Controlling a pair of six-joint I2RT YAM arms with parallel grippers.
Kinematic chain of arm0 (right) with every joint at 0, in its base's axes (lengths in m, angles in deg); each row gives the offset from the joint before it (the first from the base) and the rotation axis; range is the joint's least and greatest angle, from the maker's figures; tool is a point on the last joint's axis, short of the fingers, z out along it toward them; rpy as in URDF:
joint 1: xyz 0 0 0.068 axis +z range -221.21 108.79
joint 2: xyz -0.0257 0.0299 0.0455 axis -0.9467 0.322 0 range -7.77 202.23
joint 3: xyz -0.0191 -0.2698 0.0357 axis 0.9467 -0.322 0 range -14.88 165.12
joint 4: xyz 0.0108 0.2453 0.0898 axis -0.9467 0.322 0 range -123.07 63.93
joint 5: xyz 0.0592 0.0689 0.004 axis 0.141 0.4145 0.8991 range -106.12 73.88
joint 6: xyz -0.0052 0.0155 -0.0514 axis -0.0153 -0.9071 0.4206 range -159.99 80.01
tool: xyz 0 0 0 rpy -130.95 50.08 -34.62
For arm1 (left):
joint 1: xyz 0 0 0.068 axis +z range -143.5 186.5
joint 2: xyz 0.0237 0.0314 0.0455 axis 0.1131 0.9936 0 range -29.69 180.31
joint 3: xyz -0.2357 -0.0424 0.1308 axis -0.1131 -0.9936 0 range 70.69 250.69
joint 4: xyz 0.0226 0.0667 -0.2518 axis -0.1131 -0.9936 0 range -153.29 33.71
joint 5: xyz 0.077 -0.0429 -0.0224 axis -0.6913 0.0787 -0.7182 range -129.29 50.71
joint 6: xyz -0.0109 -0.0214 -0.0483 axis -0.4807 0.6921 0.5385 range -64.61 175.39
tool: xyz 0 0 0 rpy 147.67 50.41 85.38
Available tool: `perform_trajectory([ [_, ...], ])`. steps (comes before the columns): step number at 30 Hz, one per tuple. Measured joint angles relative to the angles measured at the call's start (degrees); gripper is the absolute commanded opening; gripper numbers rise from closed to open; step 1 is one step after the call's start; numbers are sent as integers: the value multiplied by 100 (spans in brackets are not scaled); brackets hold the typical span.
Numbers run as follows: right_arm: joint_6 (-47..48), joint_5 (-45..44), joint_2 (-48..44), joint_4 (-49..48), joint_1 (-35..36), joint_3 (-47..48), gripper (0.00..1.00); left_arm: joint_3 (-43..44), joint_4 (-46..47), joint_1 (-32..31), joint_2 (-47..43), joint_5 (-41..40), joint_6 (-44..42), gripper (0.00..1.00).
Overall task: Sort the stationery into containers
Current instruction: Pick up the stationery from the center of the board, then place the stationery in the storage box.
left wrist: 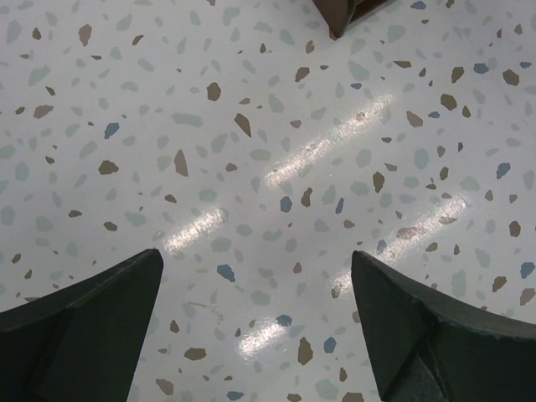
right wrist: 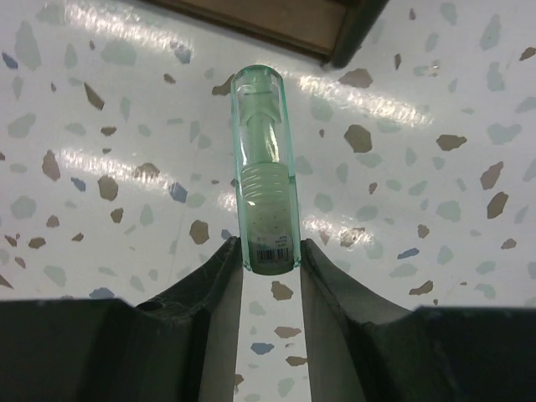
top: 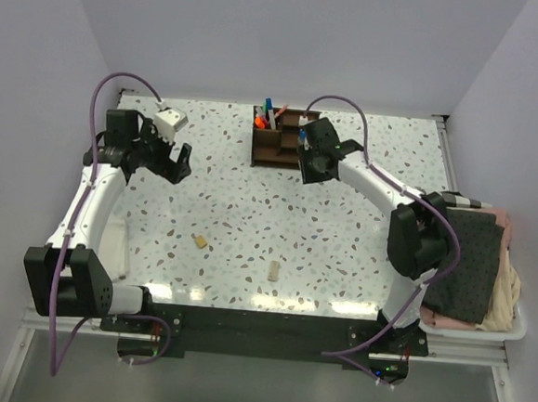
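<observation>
Your right jaws are set narrow and closed on a clear green tube (right wrist: 264,167). They pinch its barcoded end, so the rest sticks out past the tips. In the right wrist view the tube points towards a corner of the box (top: 271,153), with speckled desk (top: 339,253) beneath it. You cannot tell whether its far end touches anything. From above, those jaws sit just beside the box's right side.

Your left jaws stand wide and hold nothing. They are over bare desk on the left, well apart from the box, only a corner of which shows at the top of the left wrist view.

Pens (top: 268,115) stand upright in the box's back left compartment. Two tan blocks (top: 200,241) (top: 272,270) lie on the desk nearer the arm bases, apart from each other and from both jaws.
</observation>
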Motion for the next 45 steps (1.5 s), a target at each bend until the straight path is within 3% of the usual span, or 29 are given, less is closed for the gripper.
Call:
perform_trajectory([
  [23, -809, -127, 990, -74, -186, 1008, 0, -188, 146, 0, 26, -24, 83, 100],
  [45, -1023, -769, 1655, -409, -186, 1790, 0, -188, 155, 0, 68, -24, 83, 100],
])
